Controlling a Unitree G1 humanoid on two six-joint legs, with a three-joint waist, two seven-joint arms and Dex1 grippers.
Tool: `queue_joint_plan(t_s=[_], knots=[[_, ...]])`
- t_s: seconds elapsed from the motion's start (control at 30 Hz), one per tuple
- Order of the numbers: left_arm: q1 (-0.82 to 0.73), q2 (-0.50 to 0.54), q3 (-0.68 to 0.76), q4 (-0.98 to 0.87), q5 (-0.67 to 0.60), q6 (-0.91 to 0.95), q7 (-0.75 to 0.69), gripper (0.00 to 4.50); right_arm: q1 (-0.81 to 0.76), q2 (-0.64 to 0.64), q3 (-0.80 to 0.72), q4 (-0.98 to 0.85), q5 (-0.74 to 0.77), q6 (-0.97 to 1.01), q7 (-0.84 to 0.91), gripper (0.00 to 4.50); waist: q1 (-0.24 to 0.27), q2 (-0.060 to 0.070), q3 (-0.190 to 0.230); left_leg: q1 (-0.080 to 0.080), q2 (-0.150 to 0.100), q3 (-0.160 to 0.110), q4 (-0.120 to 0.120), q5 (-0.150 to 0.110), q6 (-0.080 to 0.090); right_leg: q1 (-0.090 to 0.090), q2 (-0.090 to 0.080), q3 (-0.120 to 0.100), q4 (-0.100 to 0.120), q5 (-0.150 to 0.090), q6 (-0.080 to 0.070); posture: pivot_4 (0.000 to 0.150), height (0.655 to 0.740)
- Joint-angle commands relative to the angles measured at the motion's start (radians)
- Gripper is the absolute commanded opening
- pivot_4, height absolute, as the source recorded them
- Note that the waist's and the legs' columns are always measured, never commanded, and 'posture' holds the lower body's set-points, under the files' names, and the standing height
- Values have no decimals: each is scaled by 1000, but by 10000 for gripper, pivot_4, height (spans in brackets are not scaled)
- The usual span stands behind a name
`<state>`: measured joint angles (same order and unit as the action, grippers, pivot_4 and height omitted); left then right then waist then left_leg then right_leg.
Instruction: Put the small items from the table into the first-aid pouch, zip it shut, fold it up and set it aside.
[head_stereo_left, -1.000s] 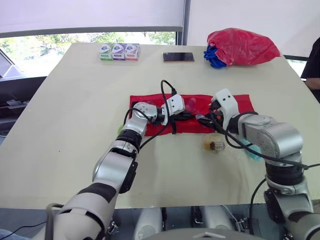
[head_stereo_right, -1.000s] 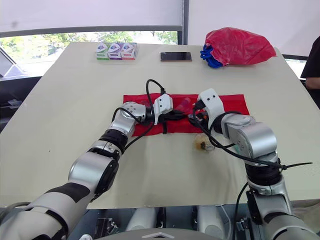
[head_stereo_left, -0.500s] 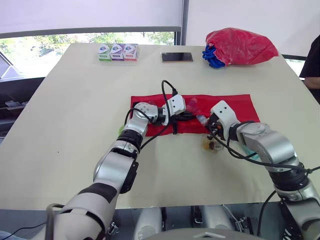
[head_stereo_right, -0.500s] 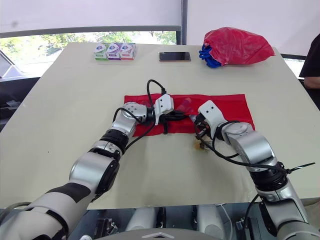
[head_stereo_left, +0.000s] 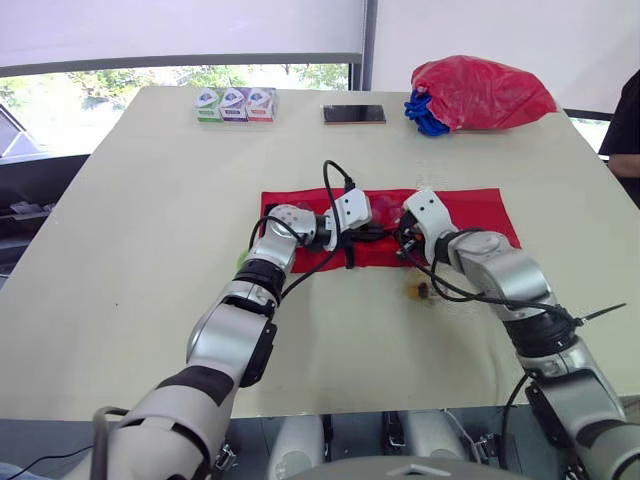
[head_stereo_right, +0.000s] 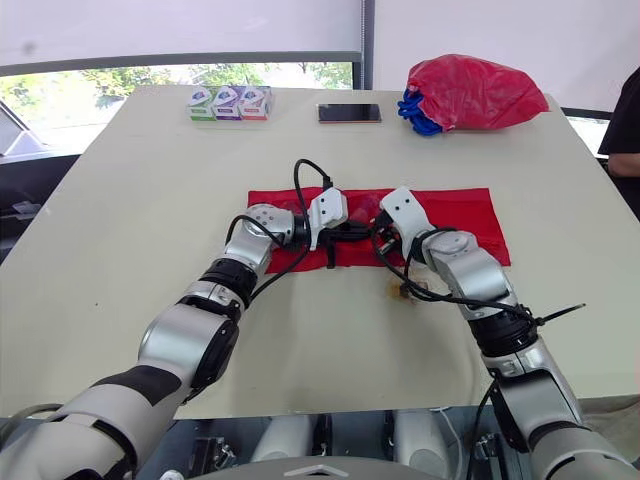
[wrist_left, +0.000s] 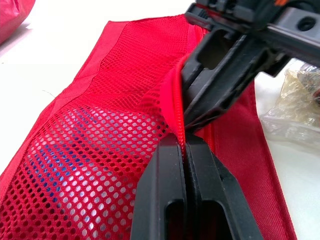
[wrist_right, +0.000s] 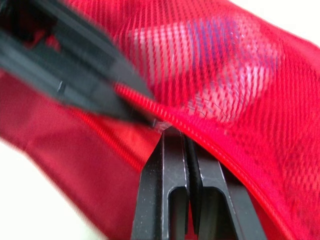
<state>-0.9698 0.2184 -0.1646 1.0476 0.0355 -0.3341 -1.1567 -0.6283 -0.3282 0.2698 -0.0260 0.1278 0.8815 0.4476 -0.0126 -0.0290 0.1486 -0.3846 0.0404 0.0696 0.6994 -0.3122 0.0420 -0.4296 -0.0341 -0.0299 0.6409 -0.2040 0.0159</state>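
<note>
The red first-aid pouch (head_stereo_left: 470, 212) lies flat and unfolded on the middle of the table. Blue and white items (wrist_left: 75, 150) show through its mesh pocket. My left gripper (wrist_left: 184, 142) is shut on the raised red zipper edge of the mesh pocket. My right gripper (wrist_right: 175, 131) meets it head-on, fingers together on the same edge; in the eye views it is the right gripper (head_stereo_left: 402, 240). A small clear packet (head_stereo_left: 420, 290) lies on the table just in front of the pouch, under my right forearm.
At the far edge of the table stand three small boxes (head_stereo_left: 237, 103), a dark phone (head_stereo_left: 354, 114) and a red plastic bag (head_stereo_left: 485, 92) with a blue item (head_stereo_left: 425, 115) beside it. A person's sleeve (head_stereo_left: 625, 130) shows at the right edge.
My right gripper has come down and across to the pouch's zipper edge, close against the left gripper. The left gripper has held still.
</note>
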Motion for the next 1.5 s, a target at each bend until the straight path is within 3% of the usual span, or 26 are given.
queue_joint_plan(t_s=[0.03, 0.33, 0.63, 0.73, 0.87, 1.1, 1.2, 1.23, 1.4, 1.43, 1.5], knots=[[2, -3, 5, -41, -13, -2, -6, 0, -41, 30, 10, 50, -48, -112, -27, 998, -1, 0, 0, 0, 0, 0, 0, 0, 0, 0, 0, 0, 0, 0, 0, 1500, 7400], [2, 8, 10, -38, -12, -1, 4, 0, -9, 39, -7, 22, -48, -150, 10, 998, -1, 0, 0, 0, 0, 0, 0, 0, 0, 0, 0, 0, 0, 0, 0, 1500, 7400], [-13, 17, 18, -14, -13, -2, 19, 0, 160, -105, -114, -379, 107, 5, 143, 998, 2, 0, 0, -1, 0, 0, 0, 0, 0, 0, 0, 0, 0, 0, 0, 1500, 7400], [-12, 14, 23, -13, -19, -6, 22, 0, 246, -170, -210, -499, 190, 53, 186, 998, 3, 0, 0, 0, 0, 0, 0, 0, 0, 0, 0, 0, 0, 0, 0, 1500, 7400], [-7, 11, 32, -15, -43, 23, -22, 0, 424, -233, -398, -608, 314, -41, 283, 998, 9, 0, 0, -1, 0, -1, 0, 0, 0, 0, 0, 0, -1, 0, 0, 1500, 7400], [-12, 18, 31, -12, -42, 22, -28, 0, 749, -352, -753, -574, 438, -336, 572, 998, 11, -1, 0, 2, 0, -1, 0, 0, 1, 3, 0, 1, -2, -3, 5, 1500, 7400], [-14, 22, 31, -6, -39, 16, -26, 0, 844, -420, -937, -508, 536, -355, 708, 15425, 11, -1, 0, 3, -1, 0, 0, -1, 1, 4, 0, 3, -2, -3, 5, 1500, 7400], [-14, 23, 31, -4, -38, 13, -26, 0, 862, -437, -978, -492, 562, -354, 732, 17461, 11, -1, 1, 4, -1, 0, 0, -1, 1, 4, 1, 3, -2, -3, 5, 1500, 7400], [-17, 28, 30, 4, -34, 6, -24, 0, 962, -560, -1196, -424, 661, -312, 874, 40200, 13, -1, 0, 4, -1, 0, 0, -1, 1, 4, 1, 5, -1, -3, 5, 1500, 7400], [-17, 29, 30, 4, -34, 5, -25, 0, 976, -574, -1217, -420, 668, -307, 888, 43080, 13, -1, 1, 4, -1, 0, 0, -1, 1, 4, 1, 5, -1, -3, 5, 1500, 7400], [-20, 30, 30, 6, -33, 5, -26, 0, 1018, -610, -1290, -405, 677, -289, 930, 43080, 16, -1, 1, 4, -1, -1, 0, -1, 1, 4, 1, 4, -1, -3, 5, 1500, 7400]])
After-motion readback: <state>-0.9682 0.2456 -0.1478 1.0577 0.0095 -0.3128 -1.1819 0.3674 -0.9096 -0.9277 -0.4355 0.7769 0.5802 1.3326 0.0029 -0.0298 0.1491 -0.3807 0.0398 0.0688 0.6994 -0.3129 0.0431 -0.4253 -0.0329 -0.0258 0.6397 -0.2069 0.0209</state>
